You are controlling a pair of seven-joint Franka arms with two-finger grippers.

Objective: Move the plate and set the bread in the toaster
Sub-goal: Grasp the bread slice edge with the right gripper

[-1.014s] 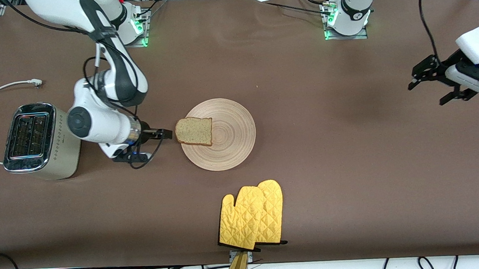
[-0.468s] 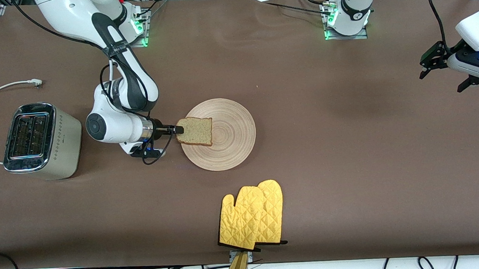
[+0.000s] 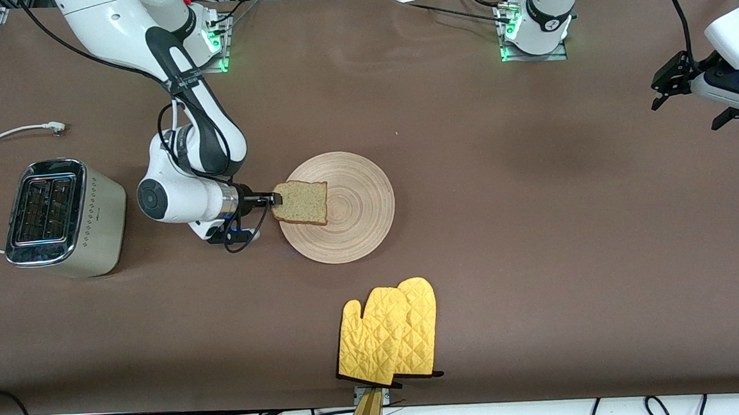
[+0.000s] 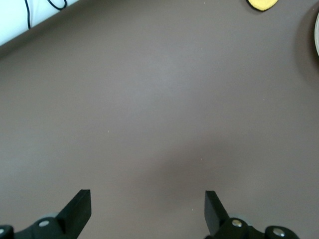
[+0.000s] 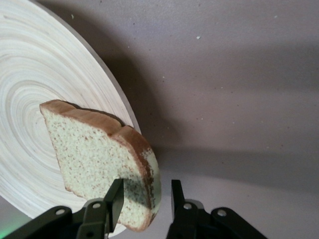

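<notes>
Reaching in low, the right gripper has its fingers on either side of the bread's crust edge, though whether they've clamped on it I cannot tell. Bread sits on the plate, overhanging the rim on the toaster's side. Toaster stands at the right arm's end of the desk. Left gripper waits spread wide over bare desk at its own end. Yellow mitts lie nearer the camera than the plate.
</notes>
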